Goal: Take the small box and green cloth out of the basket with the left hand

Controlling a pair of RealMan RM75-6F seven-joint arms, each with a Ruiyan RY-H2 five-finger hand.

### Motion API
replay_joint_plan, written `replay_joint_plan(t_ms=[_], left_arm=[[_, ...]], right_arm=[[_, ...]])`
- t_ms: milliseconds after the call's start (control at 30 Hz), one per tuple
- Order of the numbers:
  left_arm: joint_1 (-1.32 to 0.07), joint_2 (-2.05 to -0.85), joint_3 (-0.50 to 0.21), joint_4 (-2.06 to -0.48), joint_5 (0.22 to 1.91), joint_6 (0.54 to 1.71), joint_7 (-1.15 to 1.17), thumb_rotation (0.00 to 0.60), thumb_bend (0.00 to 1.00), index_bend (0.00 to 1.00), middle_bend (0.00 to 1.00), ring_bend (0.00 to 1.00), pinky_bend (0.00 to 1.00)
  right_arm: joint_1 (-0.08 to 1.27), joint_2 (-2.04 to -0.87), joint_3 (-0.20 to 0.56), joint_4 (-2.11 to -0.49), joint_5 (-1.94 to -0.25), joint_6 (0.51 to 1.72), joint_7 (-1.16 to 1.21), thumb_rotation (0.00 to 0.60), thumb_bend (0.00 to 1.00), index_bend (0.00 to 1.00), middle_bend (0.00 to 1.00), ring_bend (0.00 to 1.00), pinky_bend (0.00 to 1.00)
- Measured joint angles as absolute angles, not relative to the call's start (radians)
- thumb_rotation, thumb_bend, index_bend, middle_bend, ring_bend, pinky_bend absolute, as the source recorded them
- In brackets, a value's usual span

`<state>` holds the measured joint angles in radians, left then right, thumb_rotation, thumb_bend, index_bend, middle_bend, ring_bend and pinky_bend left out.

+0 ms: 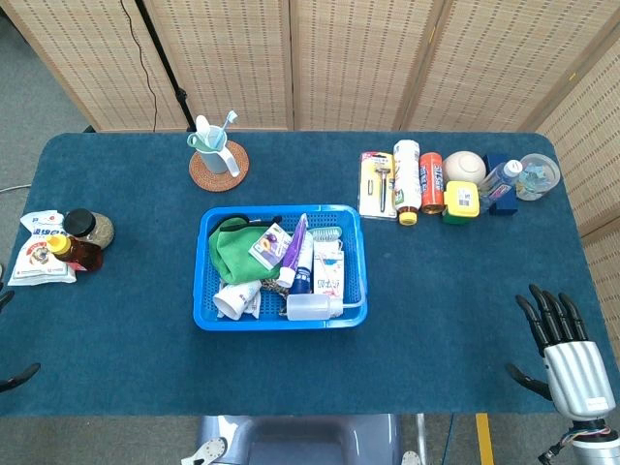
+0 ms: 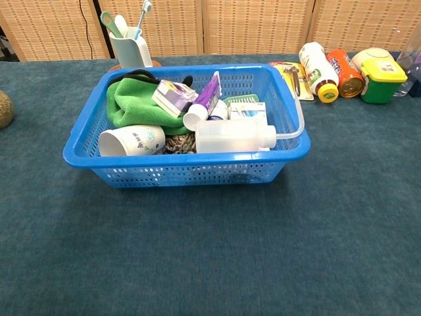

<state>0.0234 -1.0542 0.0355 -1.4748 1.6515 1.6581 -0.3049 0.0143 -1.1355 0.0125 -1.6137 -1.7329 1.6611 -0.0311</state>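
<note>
Nearest you in the chest view is bare blue tabletop point(image 2: 210, 263), and just beyond it the front wall of the blue basket point(image 2: 191, 172), with a clear squeeze bottle point(image 2: 233, 136) lying along that wall and a white cup point(image 2: 131, 141) on its side at the front left corner.

Your targets are both inside the basket. The green cloth point(image 2: 131, 105) is bunched in the back left part, and the small box point(image 2: 173, 97), white with a purple print, rests tilted on the cloth's right edge, touching a purple tube point(image 2: 209, 93) that leans beside it. From above, the small box point(image 1: 270, 244) sits near the basket's middle, the green cloth point(image 1: 230, 252) to its left.

Nothing has been lifted yet, so you appear to be at the very start: the approach for the first pick. Only dark fingertips of the left robot hand point(image 1: 17, 373) show at the left edge of the head view, too little to tell whether it is open or closed; it is well apart from the basket. The right robot hand point(image 1: 562, 339) hovers over the tabletop's right front with its fingers spread and nothing in them.

Taking the box first looks sensible, since it lies on the cloth. Bring the left robot hand over the basket's left rim and come down from above, minding the tube and the cup.
</note>
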Motion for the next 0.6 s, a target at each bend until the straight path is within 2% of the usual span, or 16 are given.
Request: replay_joint_plan(t_ms=[400, 600], left_arm=[[0.012, -1.061, 0.033, -1.471, 1.666, 1.657, -0.308, 0.600, 0.00, 0.00, 0.00, 0.00, 0.00], [-0.044, -1.048, 0.013, -1.497, 1.694, 1.628, -0.302, 0.600, 0.00, 0.00, 0.00, 0.00, 0.00]], right_arm=[[0.015, -1.133, 0.011, -1.617, -1.735, 1.662, -0.023, 0.600, 0.00, 0.00, 0.00, 0.00, 0.00], [0.016, -1.127, 0.016, -1.617, -1.720, 1.658, -0.005, 0.600, 0.00, 0.00, 0.00, 0.00, 0.00]])
